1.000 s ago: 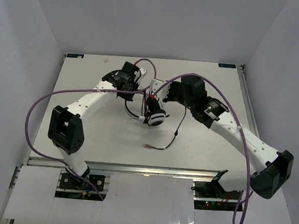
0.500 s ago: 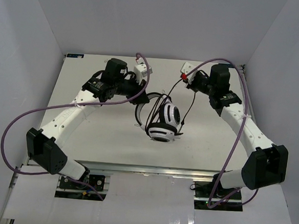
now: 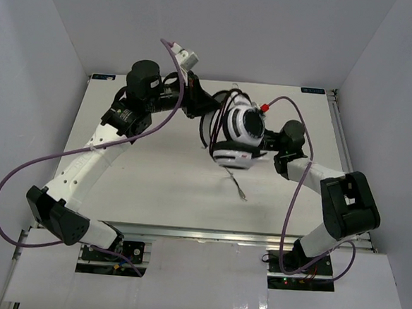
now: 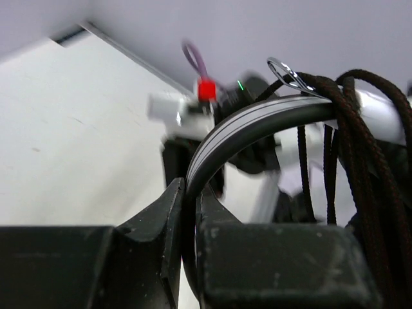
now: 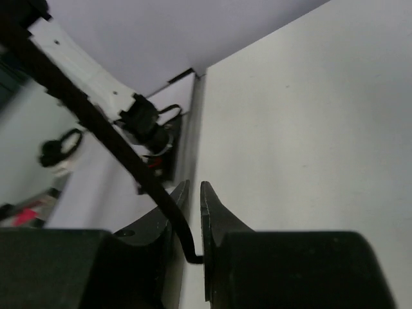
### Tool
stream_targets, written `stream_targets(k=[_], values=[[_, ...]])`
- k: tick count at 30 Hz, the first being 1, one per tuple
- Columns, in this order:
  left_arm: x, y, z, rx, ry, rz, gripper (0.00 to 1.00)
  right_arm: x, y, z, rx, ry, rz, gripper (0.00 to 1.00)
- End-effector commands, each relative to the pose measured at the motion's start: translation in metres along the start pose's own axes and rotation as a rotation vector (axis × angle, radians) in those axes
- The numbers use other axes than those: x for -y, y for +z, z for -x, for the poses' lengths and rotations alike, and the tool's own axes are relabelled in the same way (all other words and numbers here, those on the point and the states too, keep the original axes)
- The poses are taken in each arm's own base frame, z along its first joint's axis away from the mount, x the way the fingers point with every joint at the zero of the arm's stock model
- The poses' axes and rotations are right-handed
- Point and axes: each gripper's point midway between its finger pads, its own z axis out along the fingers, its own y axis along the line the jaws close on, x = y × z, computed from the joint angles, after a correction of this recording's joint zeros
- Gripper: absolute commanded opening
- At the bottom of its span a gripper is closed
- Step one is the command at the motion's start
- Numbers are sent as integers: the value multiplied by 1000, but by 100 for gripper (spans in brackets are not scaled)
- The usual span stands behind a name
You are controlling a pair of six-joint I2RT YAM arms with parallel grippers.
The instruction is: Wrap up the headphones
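Over on the left, the left gripper [image 4: 191, 193] is shut tight on the headphones' black and grey headband [image 4: 257, 125], pinching it edge-on between the fingers. It holds the headphones [image 3: 242, 125] up off the white table [image 3: 148, 179], out toward the far side at about twelve o'clock from the table's middle. The left gripper comes at them from their nine o'clock.

In the middle, several turns of the thin black braided cable [image 4: 338, 129] lie bunched around the headband beside the left fingers. A short loose tail with the plug [image 3: 240, 194] hangs toward six o'clock below the ear cups.

On the right, at roughly four o'clock from the headphones, the right gripper [image 5: 194, 187] has its jaws drawn in to a narrow slit with the cable running through it. The hold looks light. Whether the cord is pinched fast or free to slip, I can't tell.

To my eye the winding is well along, with only that tail left to lay on. To do it well, the left side should hold the band rock steady. The right should carry the cord round with gentle tension, letting it feed so each turn sits snug beside the others. The plug end mustn't slip out and spring the loops loose.
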Motion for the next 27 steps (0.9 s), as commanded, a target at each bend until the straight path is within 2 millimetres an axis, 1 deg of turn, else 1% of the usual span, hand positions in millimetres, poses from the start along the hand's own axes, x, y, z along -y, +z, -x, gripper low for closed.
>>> stream_targets(k=[1, 3, 5, 6, 7, 8, 10, 11, 12, 13, 15, 16, 18, 20, 22, 24, 25, 26, 27], values=[[-38, -41, 108, 417, -93, 393, 0, -93, 1, 32, 88, -244, 241, 17], [-72, -48, 110, 451, -138, 564, 0, -105, 5, 31, 82, -270, 258, 16], [-106, -60, 108, 466, -153, 728, 0, -116, 8, 29, 69, -268, 261, 15], [-123, -66, 104, 461, -154, 799, 0, -119, 10, 28, 65, -284, 255, 14], [-137, -66, 97, 431, -155, 846, 0, -115, 11, 29, 72, -346, 235, 13], [-152, -69, 90, 400, -146, 889, 0, -112, 13, 30, 69, -374, 204, 11], [-178, -73, 70, 308, -97, 979, 0, -100, 16, 35, 30, -401, 118, 8], [-189, -73, 57, 240, -57, 1010, 0, -88, 18, 39, -7, -318, 40, 8], [-197, -75, 44, 176, -29, 1042, 0, -73, 18, 42, -49, -331, -60, 8], [-205, -77, 30, 112, -10, 1070, 0, -58, 14, 41, -112, -393, -155, 8], [-223, -72, -6, -28, 16, 1088, 0, -40, 7, 37, -236, -519, -285, 8], [-228, -70, -23, -98, 25, 1079, 0, -26, 0, 46, -291, -583, -399, 8], [-233, -66, -54, -218, 50, 1043, 0, -22, 1, 76, -388, -794, -493, 8], [-225, -57, -78, -304, 60, 944, 0, -8, -16, 88, -553, -922, -644, 8], [-210, -49, -103, -389, 82, 802, 0, 19, -43, 87, -793, -1076, -741, 8], [-188, -44, -123, -460, 123, 647, 0, 38, -68, 85, -1019, -1221, -776, 8], [-180, -46, -134, -501, 156, 591, 0, 45, -82, 78, -1142, -1285, -764, 8], [-169, -45, -142, -526, 177, 532, 0, 50, -89, 74, -1212, -1337, -749, 8], [-160, -46, -148, -546, 201, 481, 0, 51, -89, 76, -1230, -1384, -733, 8]])
